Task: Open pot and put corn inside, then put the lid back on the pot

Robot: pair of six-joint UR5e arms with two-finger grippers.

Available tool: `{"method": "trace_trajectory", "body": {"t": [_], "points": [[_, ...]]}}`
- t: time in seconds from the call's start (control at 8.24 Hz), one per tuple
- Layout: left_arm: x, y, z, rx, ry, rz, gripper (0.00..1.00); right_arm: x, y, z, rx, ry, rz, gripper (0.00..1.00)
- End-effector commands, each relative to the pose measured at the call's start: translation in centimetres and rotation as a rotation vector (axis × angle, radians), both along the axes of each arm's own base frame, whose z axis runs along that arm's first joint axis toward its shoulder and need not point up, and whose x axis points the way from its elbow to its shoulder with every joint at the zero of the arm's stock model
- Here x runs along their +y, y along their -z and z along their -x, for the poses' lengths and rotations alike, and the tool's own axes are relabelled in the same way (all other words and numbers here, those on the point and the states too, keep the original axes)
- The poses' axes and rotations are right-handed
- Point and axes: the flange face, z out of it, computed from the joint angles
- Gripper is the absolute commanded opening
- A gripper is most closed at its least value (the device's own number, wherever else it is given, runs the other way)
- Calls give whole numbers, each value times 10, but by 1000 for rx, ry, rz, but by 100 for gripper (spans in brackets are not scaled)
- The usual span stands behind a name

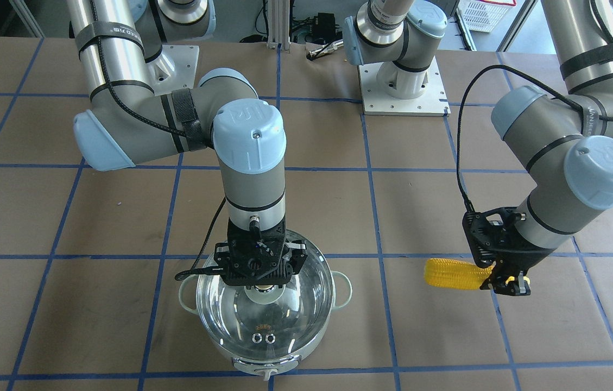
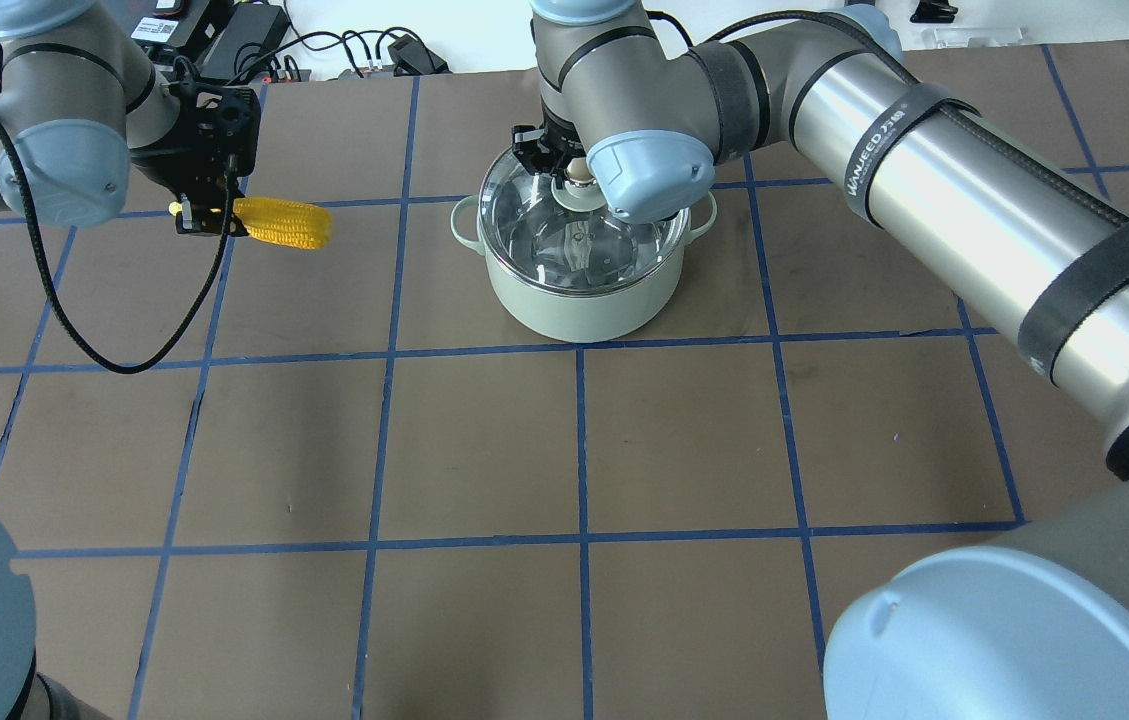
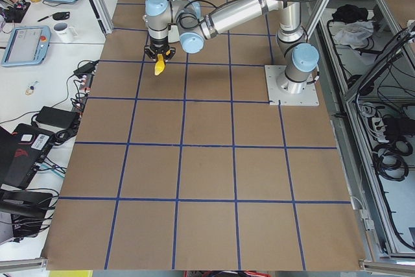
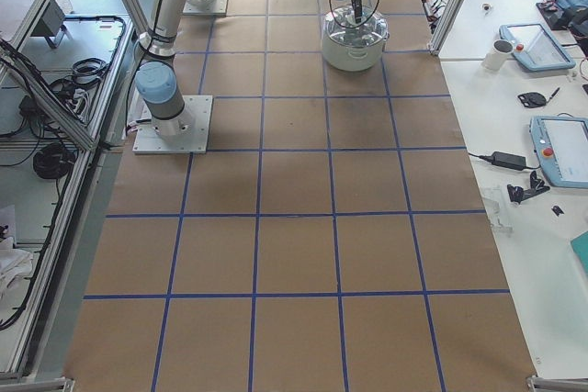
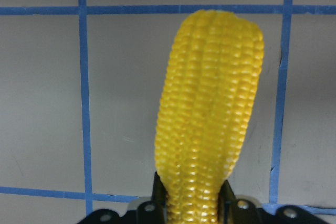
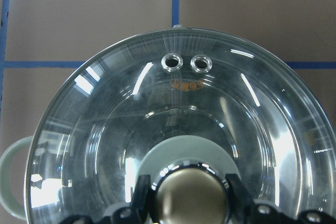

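The pale grey-green pot point(image 1: 265, 365) point(image 2: 574, 300) stands on the brown table. The clear glass lid point(image 1: 263, 320) point(image 6: 173, 108) covers its mouth; I cannot tell whether it rests on the rim or is just above it. My right gripper point(image 1: 263, 285) point(image 2: 574, 178) point(image 6: 189, 198) is shut on the lid's cream-gold ball knob point(image 6: 189, 190). My left gripper point(image 1: 510, 282) point(image 2: 204, 212) point(image 5: 191, 200) is shut on one end of the yellow corn point(image 1: 455, 273) point(image 2: 284, 222) point(image 5: 210, 103). The corn sticks out level towards the pot, above the table and well to its side.
The table is brown paper with a blue tape grid point(image 2: 579, 450). A white arm base plate point(image 1: 404, 100) is bolted at the robot's side. My right arm's long link point(image 2: 974, 220) crosses over the table's right part. Cables and power bricks point(image 2: 324, 45) lie past the far edge.
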Motion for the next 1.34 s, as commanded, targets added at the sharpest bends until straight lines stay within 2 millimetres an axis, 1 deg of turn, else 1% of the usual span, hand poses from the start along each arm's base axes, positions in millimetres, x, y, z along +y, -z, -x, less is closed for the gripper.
{"method": "trace_trajectory", "body": {"t": [0.0,0.12,0.24,0.36,0.49,0.61,0.73,0.85,0.97,1.09,1.21], "points": [[0,-6,16,16,-41,13,0,-1,-14,0,-8,-1,22,40],[1,-11,36,35,-52,29,0,2,-34,0,-8,-32,51,40],[3,-12,61,43,-73,31,0,9,-57,4,-17,-36,69,41],[7,-22,89,73,-97,46,0,19,-75,20,-7,-28,19,40],[12,-30,115,103,-113,62,0,32,-105,46,9,-29,4,40],[16,-43,138,113,-133,112,0,46,-134,80,24,-27,-27,40],[21,-55,156,115,-124,145,0,55,-156,115,35,-21,-49,40],[25,-63,171,128,-141,170,0,71,-178,144,34,6,-80,41],[31,-67,199,157,-167,201,0,87,-192,166,57,-28,-113,41],[35,-69,235,181,-126,262,0,89,-190,178,63,-46,-123,41],[38,-66,259,208,-139,288,0,97,-194,179,68,-53,-120,42]]}}
